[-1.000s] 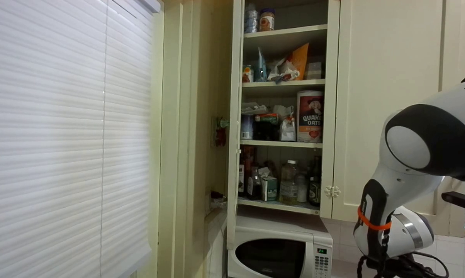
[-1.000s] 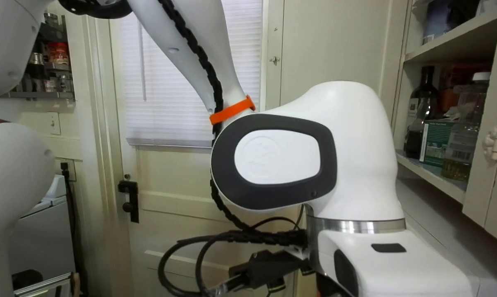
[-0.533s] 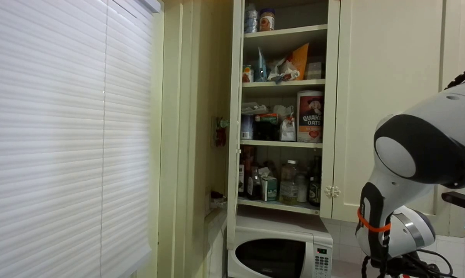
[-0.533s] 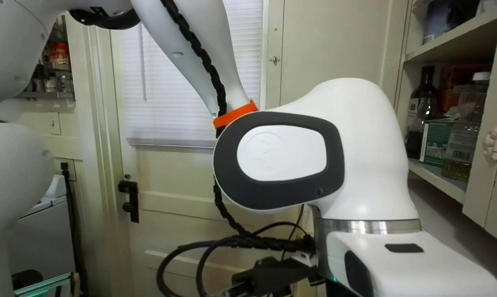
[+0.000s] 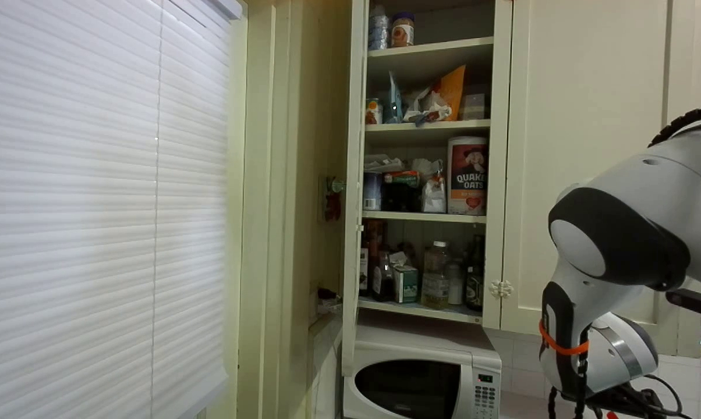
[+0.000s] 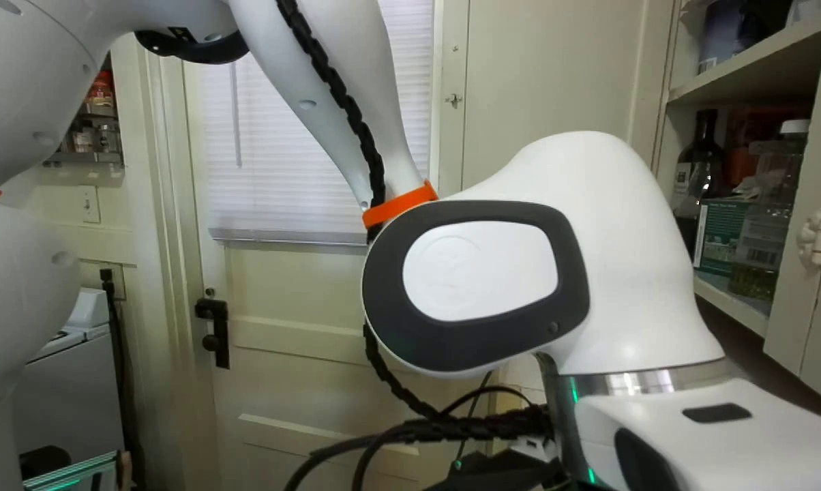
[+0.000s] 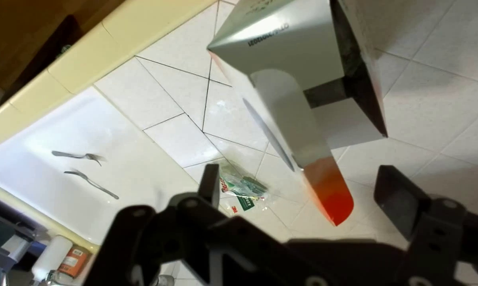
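My gripper is open in the wrist view, its two black fingers wide apart. A carton with silver-grey and white faces and an open end stands just beyond the fingers. Its long flap, orange-red at the tip, reaches into the gap between the fingers. I see neither finger touching it. A clear packet with green pads lies on the white tiles near the left finger. In both exterior views the gripper is below the frame; only the arm's wrist and cables show.
A white sink holds two forks. Bottles stand by its edge. An open cupboard with filled shelves hangs above a white microwave. Its shelves also show near the arm. A door stands behind the arm.
The arm's elbow part has moved left and down in an exterior view. In the close exterior view the wrist has moved a little right, further toward the cupboard side.
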{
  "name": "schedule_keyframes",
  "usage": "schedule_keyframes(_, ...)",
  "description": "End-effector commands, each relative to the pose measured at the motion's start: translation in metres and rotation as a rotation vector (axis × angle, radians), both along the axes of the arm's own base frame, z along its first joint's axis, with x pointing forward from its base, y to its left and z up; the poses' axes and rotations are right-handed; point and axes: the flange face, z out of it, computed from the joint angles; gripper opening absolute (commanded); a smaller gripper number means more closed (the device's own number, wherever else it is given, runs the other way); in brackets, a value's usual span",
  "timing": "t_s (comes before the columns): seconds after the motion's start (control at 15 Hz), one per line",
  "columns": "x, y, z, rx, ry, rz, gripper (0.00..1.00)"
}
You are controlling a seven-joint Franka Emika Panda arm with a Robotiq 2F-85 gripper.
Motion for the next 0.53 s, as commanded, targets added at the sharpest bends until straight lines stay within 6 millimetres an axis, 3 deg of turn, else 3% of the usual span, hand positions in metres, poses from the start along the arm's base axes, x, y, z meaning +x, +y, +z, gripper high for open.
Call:
schedule_keyframes(0.0,-0.0030,-0.0117,-0.0092,0.002,-0.031,0.013,1.00)
schedule_keyframes(0.47,-0.0084,-0.0159,-0.0162,0.032,-0.032,-0.004,1.00)
